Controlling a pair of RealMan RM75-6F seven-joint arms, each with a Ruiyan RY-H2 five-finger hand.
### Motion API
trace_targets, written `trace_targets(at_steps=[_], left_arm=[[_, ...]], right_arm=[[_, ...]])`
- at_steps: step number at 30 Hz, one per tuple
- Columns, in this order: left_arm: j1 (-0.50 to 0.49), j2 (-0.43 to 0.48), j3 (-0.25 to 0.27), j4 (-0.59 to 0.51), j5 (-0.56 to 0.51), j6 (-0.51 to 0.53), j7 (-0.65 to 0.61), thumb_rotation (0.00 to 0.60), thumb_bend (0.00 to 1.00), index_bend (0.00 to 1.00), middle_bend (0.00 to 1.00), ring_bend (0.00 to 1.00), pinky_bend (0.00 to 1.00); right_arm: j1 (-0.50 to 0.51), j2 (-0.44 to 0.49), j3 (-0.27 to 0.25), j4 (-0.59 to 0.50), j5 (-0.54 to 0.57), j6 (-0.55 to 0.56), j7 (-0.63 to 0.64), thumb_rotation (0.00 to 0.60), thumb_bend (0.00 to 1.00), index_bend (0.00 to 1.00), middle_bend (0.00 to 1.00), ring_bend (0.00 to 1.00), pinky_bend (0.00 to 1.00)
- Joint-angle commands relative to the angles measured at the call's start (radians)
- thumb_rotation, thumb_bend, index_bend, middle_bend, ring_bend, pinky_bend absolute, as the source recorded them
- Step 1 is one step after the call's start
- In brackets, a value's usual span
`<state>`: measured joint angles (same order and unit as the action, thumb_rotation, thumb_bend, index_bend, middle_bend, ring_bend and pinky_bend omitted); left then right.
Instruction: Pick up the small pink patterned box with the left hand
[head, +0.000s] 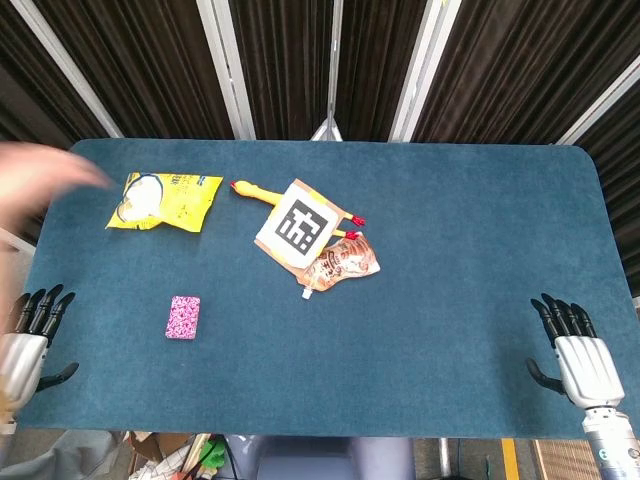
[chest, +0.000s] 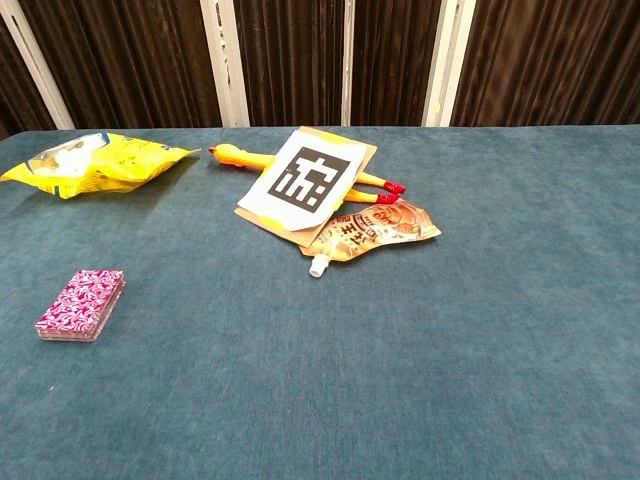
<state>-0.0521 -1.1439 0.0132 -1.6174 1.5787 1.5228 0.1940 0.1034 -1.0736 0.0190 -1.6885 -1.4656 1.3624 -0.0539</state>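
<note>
One pink box (untouched), left hand and right hand fingers apart, empty.

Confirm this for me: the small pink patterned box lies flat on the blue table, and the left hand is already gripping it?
Not quite. The small pink patterned box does lie flat on the blue table, but the left hand is not gripping it. The head view shows that hand held above the table's edge, fingers apart, holding nothing, with bare cloth between it and the box.
</note>
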Motion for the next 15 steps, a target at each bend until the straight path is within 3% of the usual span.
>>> trace_targets(at_steps=[1,10,15], left_arm=[[0.000,0.000,0.000,-0.002,-0.003,-0.003,0.004,0.600,0.18,0.00,0.00,0.00,0.00],[-0.010,-0.001,-0.005,-0.012,-0.022,-0.029,0.022,0.600,0.18,0.00,0.00,0.00,0.00],[-0.042,0.009,-0.011,-0.055,-0.052,-0.096,0.075,0.600,0.18,0.00,0.00,0.00,0.00]], right_arm=[[0.000,0.000,0.000,0.000,0.000,0.000,0.001,0.600,0.36,0.00,0.00,0.00,0.02],[-0.001,0.001,-0.001,-0.003,-0.004,0.003,0.004,0.600,0.36,0.00,0.00,0.00,0.02],[0.001,-0.001,-0.001,-0.003,-0.003,-0.002,0.003,0.600,0.36,0.00,0.00,0.00,0.02]])
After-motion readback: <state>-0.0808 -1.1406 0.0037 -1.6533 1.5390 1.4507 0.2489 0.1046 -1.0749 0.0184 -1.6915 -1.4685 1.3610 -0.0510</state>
